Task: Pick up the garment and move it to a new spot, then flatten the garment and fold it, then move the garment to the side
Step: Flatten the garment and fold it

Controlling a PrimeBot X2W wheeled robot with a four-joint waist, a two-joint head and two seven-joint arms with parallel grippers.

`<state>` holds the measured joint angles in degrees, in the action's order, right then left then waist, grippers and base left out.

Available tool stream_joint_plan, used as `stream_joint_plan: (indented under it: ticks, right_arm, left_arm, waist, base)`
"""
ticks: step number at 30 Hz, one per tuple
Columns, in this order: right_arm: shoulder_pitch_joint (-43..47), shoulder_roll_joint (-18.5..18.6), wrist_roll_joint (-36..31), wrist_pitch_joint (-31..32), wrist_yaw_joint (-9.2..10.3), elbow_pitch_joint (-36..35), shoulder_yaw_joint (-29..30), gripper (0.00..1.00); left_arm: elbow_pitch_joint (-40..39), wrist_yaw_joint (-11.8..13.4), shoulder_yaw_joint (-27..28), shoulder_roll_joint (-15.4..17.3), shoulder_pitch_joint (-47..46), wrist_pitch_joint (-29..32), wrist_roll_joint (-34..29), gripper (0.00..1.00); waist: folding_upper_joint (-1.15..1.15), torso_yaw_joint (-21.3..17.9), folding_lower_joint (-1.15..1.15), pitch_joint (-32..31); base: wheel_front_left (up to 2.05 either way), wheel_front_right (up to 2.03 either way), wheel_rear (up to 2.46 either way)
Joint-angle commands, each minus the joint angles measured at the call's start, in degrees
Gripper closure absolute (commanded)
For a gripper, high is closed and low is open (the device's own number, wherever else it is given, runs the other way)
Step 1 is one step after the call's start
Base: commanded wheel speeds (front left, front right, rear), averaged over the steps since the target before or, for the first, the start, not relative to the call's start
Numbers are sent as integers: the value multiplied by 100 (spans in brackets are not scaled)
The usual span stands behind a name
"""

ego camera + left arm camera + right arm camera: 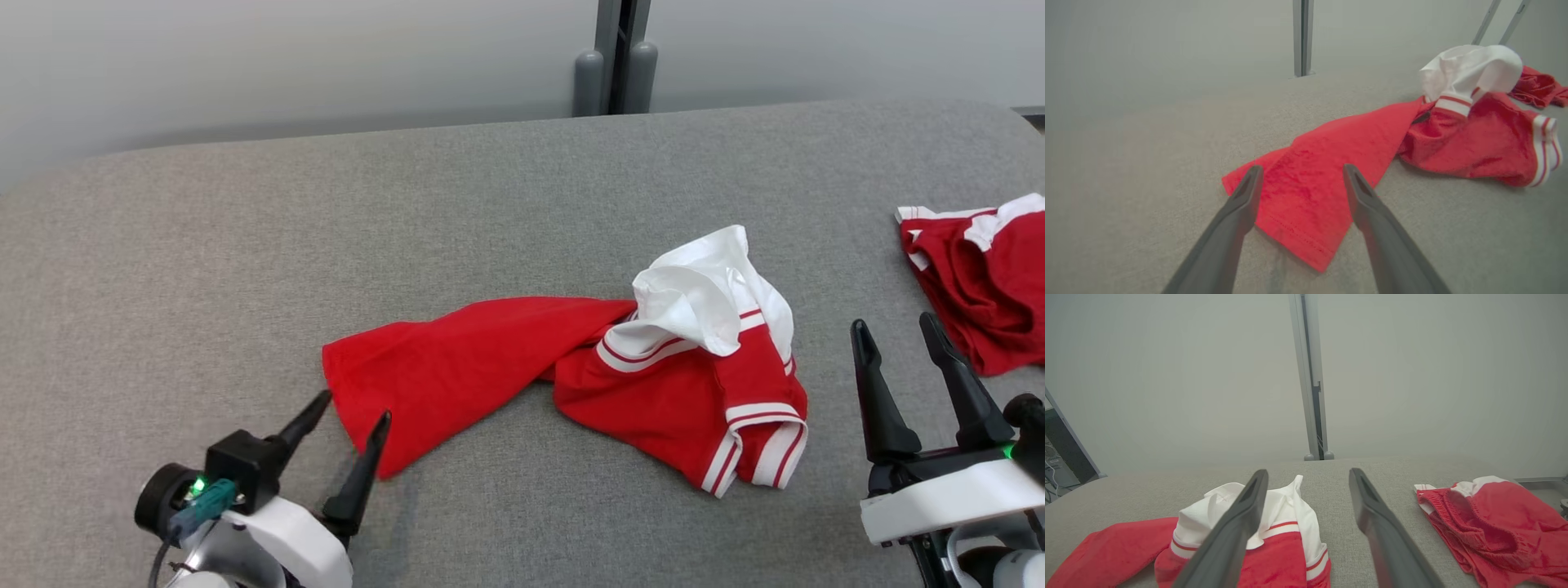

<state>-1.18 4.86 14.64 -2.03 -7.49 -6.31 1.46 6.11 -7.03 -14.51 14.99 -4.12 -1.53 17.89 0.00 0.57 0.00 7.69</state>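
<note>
Grey padded surface is carrying a crumpled red-and-white garment centrally. Left gripper, fingers apart, is hovering at its red hem; pinching low there seems best. Right gripper is hovering, fingers apart.

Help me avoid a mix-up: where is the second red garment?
Head view: the second red garment lies at the far right, just beside the right gripper.

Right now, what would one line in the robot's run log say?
garment: crumpled, not lifted | left end effector: open, at its red hem | right end effector: open, empty
</note>
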Motion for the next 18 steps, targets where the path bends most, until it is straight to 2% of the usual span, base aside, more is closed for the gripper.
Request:
stream_joint_plan:
  ticks: [1, 4, 9, 12, 16, 17, 18]
  right_arm:
    - [-79, 0, -19, -14, 0, 27, -10, 0]
    - [-111, -18, -36, -39, 0, 63, -36, 0]
    - [-171, -63, -58, -129, 0, 135, -83, 0]
    - [-222, -86, -68, -182, 0, 197, -90, 0]
    - [-288, -106, -93, -229, 0, 249, -96, 0]
    - [-300, -111, -95, -241, 0, 254, -90, 0]
    - [-311, -115, -102, -250, 0, 259, -86, 0]
  left_arm:
    - [136, -35, -205, 136, -134, 179, 72, 0]
    - [298, -42, -505, 270, -233, 359, 168, 0]
    - [585, -39, -1382, 759, -492, 695, 412, 0]
    - [776, -41, -1814, 1003, -699, 743, 403, 0]
    - [1161, -1, -2003, 1237, -1043, 624, 34, 0]
    - [1238, 5, -2041, 1250, -1114, 584, -46, 26]
    - [1290, 4, -2051, 1247, -1196, 523, -90, 68]
  waist:
    - [0, -129, 0, 143]
    - [0, -210, 0, 244]
    - [0, -365, 0, 442]
    - [0, -420, 0, 526]
    - [0, -443, 0, 592]
    - [0, -441, 0, 603]
    - [0, -437, 0, 611]
  base:
    - [0, 0, 0]
    - [0, 0, 0]
    - [0, 0, 0]
    - [0, 0, 0]
    - [0, 0, 0]
    - [0, 0, 0]
    - [0, 0, 0]
